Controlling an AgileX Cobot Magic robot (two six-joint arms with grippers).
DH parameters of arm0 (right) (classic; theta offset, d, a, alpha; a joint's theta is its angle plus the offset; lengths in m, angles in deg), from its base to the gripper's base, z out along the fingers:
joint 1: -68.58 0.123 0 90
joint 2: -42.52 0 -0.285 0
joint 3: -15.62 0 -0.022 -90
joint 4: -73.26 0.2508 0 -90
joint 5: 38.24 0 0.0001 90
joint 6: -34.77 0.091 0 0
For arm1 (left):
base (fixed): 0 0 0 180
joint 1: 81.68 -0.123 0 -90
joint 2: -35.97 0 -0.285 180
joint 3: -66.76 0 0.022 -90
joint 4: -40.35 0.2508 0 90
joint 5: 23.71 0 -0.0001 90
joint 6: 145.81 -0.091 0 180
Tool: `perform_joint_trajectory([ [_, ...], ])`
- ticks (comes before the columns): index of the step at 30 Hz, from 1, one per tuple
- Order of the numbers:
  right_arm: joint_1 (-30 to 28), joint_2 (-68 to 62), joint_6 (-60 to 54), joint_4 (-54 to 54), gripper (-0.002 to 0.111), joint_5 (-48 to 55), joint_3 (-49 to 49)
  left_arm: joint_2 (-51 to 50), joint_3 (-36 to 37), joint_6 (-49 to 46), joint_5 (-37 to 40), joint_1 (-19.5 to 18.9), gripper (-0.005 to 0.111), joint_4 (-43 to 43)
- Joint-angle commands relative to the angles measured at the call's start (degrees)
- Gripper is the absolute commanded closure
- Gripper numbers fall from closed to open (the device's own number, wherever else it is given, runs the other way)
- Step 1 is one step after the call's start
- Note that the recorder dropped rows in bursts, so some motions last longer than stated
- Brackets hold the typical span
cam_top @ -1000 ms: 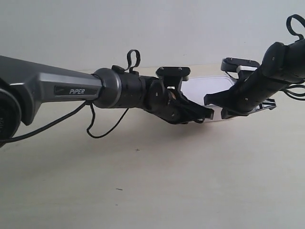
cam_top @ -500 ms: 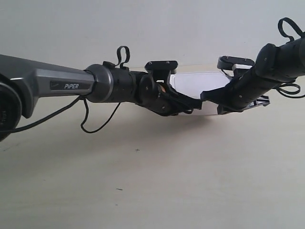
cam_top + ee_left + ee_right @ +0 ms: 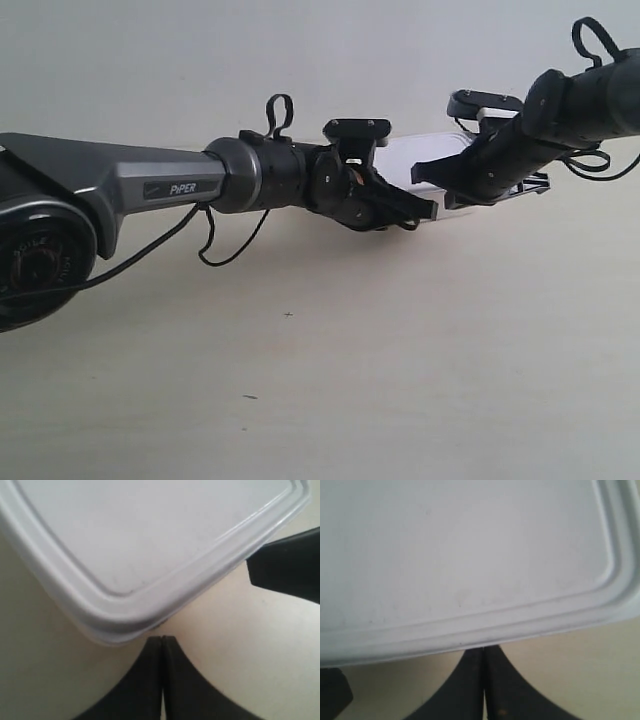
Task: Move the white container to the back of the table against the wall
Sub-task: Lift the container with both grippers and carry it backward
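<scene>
The white container [image 3: 425,158] is seen far back on the table [image 3: 350,380], carried farther toward the wall [image 3: 300,60] than a second ago; whether the wall is met cannot be told. Its near rim is pressed by the left gripper [image 3: 162,641] and the right gripper [image 3: 484,652], both closed on nothing. The push is judged nearly finished.

Robot lab bench, cream table [image 3: 400,380], plain grey wall [image 3: 150,60], cabled PiPER arm [image 3: 150,182]
</scene>
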Motion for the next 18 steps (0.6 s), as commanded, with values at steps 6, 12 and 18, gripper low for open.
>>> perform_joint_trajectory([
  [6,-0.4,-1.5,-0.3,0.0,0.108,-1.8,2.3,-2.0,-3.2,0.3,0.5,-2.6,0.107,1.4],
  [12,-0.4,-2.2,-0.4,0.0,0.108,-2.8,2.3,-2.7,-4.7,0.3,0.3,-3.4,0.107,1.7],
  [18,-0.4,-3.9,-0.3,0.1,0.108,-2.3,4.4,-2.8,-5.2,0.3,-0.7,-3.4,0.107,1.7],
])
